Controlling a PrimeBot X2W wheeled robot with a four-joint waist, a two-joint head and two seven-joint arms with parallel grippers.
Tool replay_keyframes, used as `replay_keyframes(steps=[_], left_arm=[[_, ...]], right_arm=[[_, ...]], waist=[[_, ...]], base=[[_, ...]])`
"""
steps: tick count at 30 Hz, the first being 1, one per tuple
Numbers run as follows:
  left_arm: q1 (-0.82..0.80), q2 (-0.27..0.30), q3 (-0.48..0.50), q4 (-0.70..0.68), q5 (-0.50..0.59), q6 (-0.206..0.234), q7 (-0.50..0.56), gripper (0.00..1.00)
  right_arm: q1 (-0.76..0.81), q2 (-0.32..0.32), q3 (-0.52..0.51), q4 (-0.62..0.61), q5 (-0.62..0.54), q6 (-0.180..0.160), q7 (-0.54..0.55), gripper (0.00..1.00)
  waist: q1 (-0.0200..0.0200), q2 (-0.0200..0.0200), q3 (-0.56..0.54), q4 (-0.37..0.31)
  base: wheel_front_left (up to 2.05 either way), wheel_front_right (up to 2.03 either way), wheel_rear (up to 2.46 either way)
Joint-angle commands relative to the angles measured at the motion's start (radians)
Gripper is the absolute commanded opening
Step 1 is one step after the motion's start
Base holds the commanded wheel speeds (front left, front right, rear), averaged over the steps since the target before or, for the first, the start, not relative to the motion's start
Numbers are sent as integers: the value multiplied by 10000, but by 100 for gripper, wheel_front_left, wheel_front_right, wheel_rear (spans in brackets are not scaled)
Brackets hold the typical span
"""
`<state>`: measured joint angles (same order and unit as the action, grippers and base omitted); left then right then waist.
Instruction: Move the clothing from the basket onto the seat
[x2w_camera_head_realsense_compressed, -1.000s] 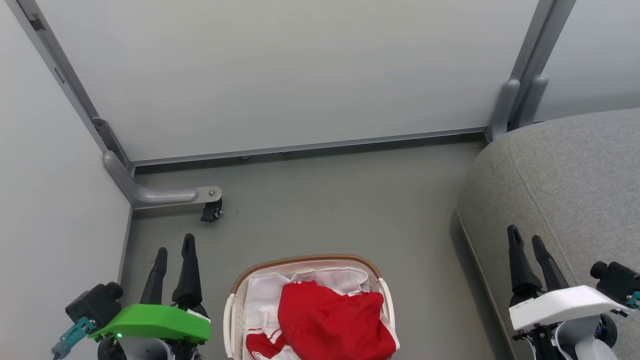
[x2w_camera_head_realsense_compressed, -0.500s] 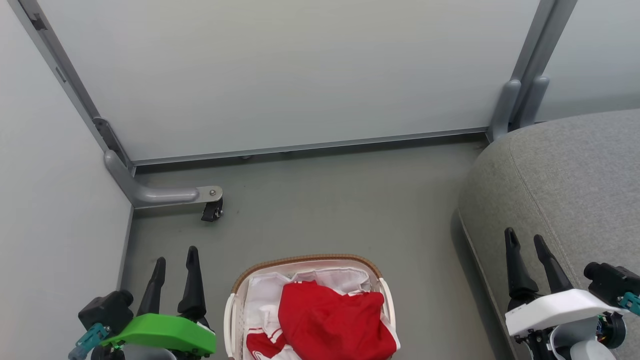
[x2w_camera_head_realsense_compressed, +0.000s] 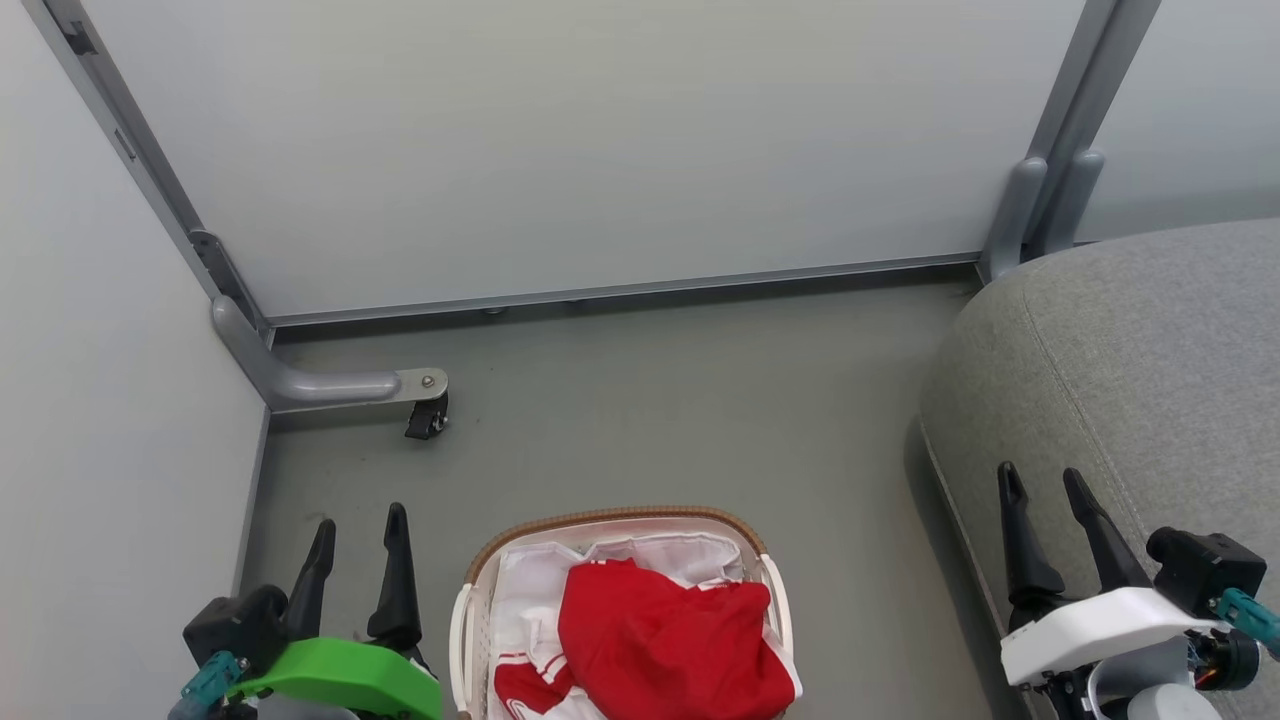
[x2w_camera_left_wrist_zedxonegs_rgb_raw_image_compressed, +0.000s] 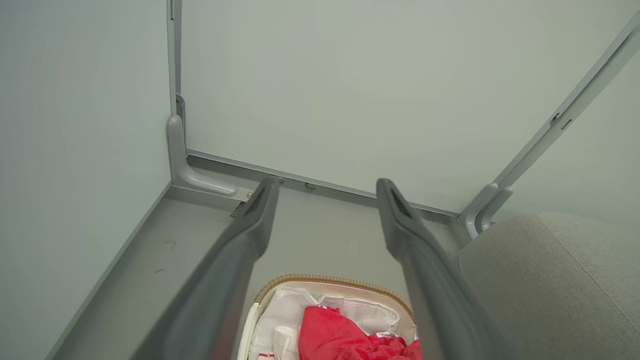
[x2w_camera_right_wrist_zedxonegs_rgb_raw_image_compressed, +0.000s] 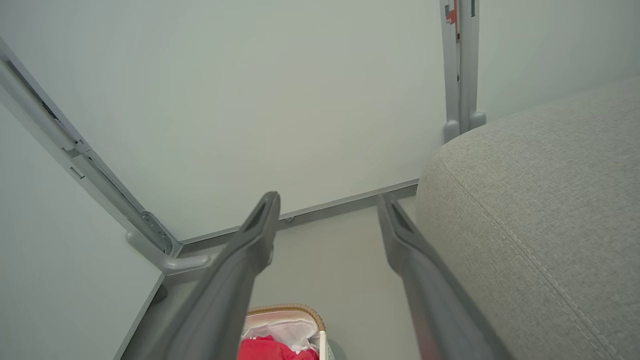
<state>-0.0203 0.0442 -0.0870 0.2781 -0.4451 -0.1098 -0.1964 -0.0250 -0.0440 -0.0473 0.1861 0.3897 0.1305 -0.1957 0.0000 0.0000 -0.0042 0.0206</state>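
A lab bay staged as a home — pale partition panels on grey frames, one caster foot, ahead of the left tool; a sofa seat beside the right tool.

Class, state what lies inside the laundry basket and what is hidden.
The laundry basket holds crumpled red clothing with white trim over a white liner. Anything beneath the fabric is covered; the basket's near end is out of frame.

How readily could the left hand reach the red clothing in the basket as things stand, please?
Probably yes: the left hand is open and empty beside the basket, the red clothing lies uncovered on top, and nothing stands between them.
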Motion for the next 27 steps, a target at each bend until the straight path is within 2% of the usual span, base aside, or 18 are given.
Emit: replay_keyframes(steps=[1, 27], left_arm=[[104, 72, 1, 3, 216, -20, -112, 100], [363, 87, -105, 552, 1980, -35, -615, 100]], right_arm=[[138, -63, 14, -24, -234, 4, -111, 100], [452, -86, 122, 109, -2188, 4, -614, 100]], waist=[[0, 0, 1, 2], [0, 0, -103, 96]], base=[[0, 0, 0], [0, 0, 0]])
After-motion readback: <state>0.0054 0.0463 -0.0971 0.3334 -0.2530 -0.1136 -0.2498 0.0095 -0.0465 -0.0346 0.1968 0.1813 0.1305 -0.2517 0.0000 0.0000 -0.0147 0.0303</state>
